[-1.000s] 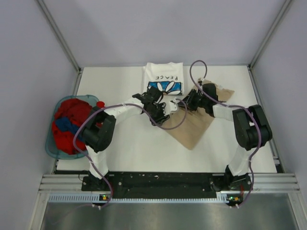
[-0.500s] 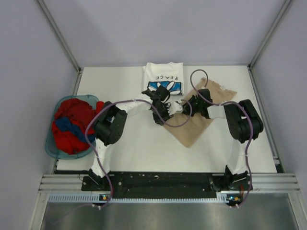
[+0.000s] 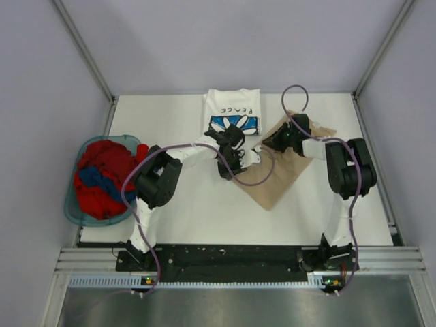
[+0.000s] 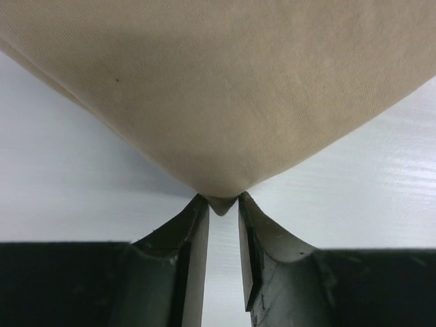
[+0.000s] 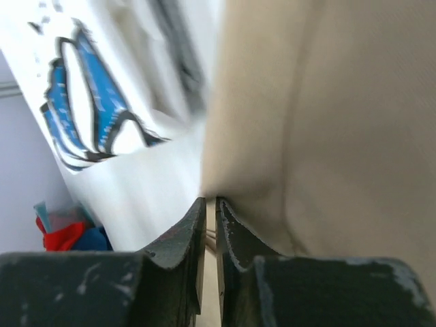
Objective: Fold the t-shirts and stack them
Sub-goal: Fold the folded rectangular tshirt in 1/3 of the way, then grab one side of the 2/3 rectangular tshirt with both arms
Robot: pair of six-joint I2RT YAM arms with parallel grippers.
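A tan t-shirt (image 3: 283, 178) lies partly folded at mid-table, right of centre. My left gripper (image 3: 240, 162) is shut on its left corner; in the left wrist view the cloth tip (image 4: 219, 203) sits pinched between the jaws (image 4: 219, 204). My right gripper (image 3: 271, 144) is shut on the tan shirt's back-left edge (image 5: 354, 122), jaws nearly touching (image 5: 211, 203). A folded white t-shirt (image 3: 233, 112) with blue daisy print and "PEACE" lies at the back centre, just behind both grippers; it also shows in the right wrist view (image 5: 88, 116). Red and blue t-shirts (image 3: 102, 174) are heaped on the left.
A teal plastic basket (image 3: 72, 204) holding the red and blue shirts stands at the table's left edge. Grey walls and metal rails enclose the table. Purple cables loop over both arms.
My right gripper has pulled back and to the right with the tan shirt's edge. My left gripper has shifted slightly right, still holding the corner.
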